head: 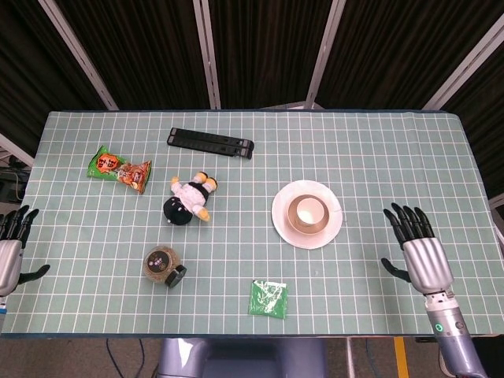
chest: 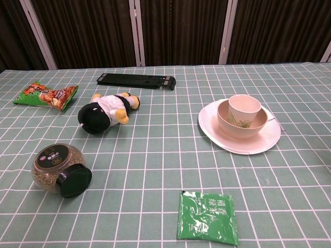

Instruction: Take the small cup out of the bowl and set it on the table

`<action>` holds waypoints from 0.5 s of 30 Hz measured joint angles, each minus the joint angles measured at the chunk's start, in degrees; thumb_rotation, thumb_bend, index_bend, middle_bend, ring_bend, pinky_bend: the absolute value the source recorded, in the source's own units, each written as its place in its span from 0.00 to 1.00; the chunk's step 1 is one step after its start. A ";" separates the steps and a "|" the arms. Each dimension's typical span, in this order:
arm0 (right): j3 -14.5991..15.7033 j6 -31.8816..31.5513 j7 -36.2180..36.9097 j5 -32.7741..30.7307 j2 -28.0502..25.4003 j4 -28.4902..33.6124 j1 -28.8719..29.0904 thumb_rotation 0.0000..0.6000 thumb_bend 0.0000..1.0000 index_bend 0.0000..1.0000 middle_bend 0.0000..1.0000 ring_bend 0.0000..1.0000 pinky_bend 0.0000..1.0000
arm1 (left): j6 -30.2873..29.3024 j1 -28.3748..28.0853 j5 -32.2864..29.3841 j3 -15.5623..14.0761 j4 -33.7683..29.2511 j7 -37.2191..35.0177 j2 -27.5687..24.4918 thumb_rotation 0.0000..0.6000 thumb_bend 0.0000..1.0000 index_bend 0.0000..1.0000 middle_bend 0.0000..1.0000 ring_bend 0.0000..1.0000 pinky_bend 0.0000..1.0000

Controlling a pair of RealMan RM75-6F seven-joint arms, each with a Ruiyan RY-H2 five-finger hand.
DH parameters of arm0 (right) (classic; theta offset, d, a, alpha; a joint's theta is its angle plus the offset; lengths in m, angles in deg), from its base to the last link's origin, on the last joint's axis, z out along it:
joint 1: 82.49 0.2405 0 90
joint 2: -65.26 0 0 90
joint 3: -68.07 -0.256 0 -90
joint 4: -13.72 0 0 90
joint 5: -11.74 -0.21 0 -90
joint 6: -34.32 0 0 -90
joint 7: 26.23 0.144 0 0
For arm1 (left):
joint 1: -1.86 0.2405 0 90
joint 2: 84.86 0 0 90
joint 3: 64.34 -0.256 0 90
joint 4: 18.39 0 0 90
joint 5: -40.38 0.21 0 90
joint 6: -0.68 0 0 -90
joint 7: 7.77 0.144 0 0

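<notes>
A small cream cup (head: pixel 310 211) (chest: pixel 244 107) stands upright inside a tan bowl (head: pixel 297 221) (chest: pixel 231 124), which sits on a pale pink plate (head: pixel 283 203) (chest: pixel 214 130) right of the table's middle. My right hand (head: pixel 416 249) hovers open, fingers spread, over the table's right side, about a hand's width from the plate. My left hand (head: pixel 9 250) is open at the far left edge, partly cut off. Neither hand shows in the chest view.
A plush toy (head: pixel 189 198) lies left of the plate, a snack packet (head: pixel 119 168) further left. A lying jar with black lid (head: pixel 163 264), a green sachet (head: pixel 268 298) near the front edge, and a black folded stand (head: pixel 211 142) at the back.
</notes>
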 measured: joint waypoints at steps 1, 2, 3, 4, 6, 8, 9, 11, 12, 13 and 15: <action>-0.14 0.28 -0.67 0.20 0.33 0.33 0.39 1.00 0.17 0.21 0.00 0.00 0.00 | 0.03 0.00 -0.01 -0.02 -0.02 0.06 -0.01 1.00 0.01 0.00 0.00 0.00 0.00; -0.29 0.69 -1.43 0.34 0.68 0.75 0.84 1.00 0.17 0.26 0.00 0.00 0.00 | 0.05 -0.01 -0.02 -0.02 -0.08 0.11 -0.02 1.00 0.01 0.00 0.00 0.00 0.00; -0.55 1.50 -2.49 0.42 1.23 1.45 1.65 1.00 0.18 0.30 0.00 0.00 0.00 | 0.05 0.00 -0.03 -0.02 -0.11 0.09 -0.03 1.00 0.01 0.00 0.00 0.00 0.00; -0.79 2.28 -3.22 0.39 1.72 2.02 2.34 1.00 0.18 0.31 0.00 0.00 0.00 | 0.03 0.01 -0.04 0.00 -0.12 0.04 -0.04 1.00 0.01 0.00 0.00 0.00 0.00; -1.60 4.44 -4.90 -0.09 3.27 3.16 4.16 1.00 0.18 0.35 0.02 0.00 0.00 | -0.01 0.04 -0.09 0.04 -0.11 -0.15 -0.11 1.00 0.01 0.00 0.00 0.00 0.00; -2.46 6.41 -6.51 -1.04 5.12 3.66 5.81 1.00 0.19 0.38 0.03 0.00 0.00 | 0.00 0.09 -0.21 0.13 -0.04 -0.66 -0.23 1.00 0.01 0.00 0.00 0.00 0.00; -3.09 7.79 -7.61 -2.00 6.57 3.77 6.92 1.00 0.20 0.39 0.04 0.00 0.00 | 0.05 0.09 -0.29 0.18 0.02 -0.93 -0.30 1.00 0.01 0.00 0.00 0.00 0.00; -4.05 9.58 -9.32 -3.71 8.87 3.72 8.50 1.00 0.21 0.41 0.05 0.00 0.00 | 0.27 0.07 -0.44 0.26 0.20 -1.44 -0.45 1.00 0.01 0.00 0.00 0.00 0.00; -4.65 10.56 -10.28 -4.84 10.38 3.49 9.48 1.00 0.22 0.42 0.06 0.00 0.00 | 0.42 0.04 -0.52 0.29 0.29 -1.61 -0.49 1.00 0.01 0.00 0.00 0.00 0.00; -5.09 11.28 -10.93 -5.75 11.50 3.17 10.17 1.00 0.22 0.42 0.07 0.00 0.00 | 0.60 -0.01 -0.61 0.32 0.38 -1.75 -0.53 1.00 0.01 0.00 0.00 0.00 0.00; -6.06 12.77 -12.38 -7.96 13.93 2.05 11.70 1.00 0.22 0.44 0.08 0.00 0.00 | 0.74 -0.08 -0.64 0.35 0.41 -1.93 -0.57 1.00 0.01 0.00 0.00 0.00 0.00</action>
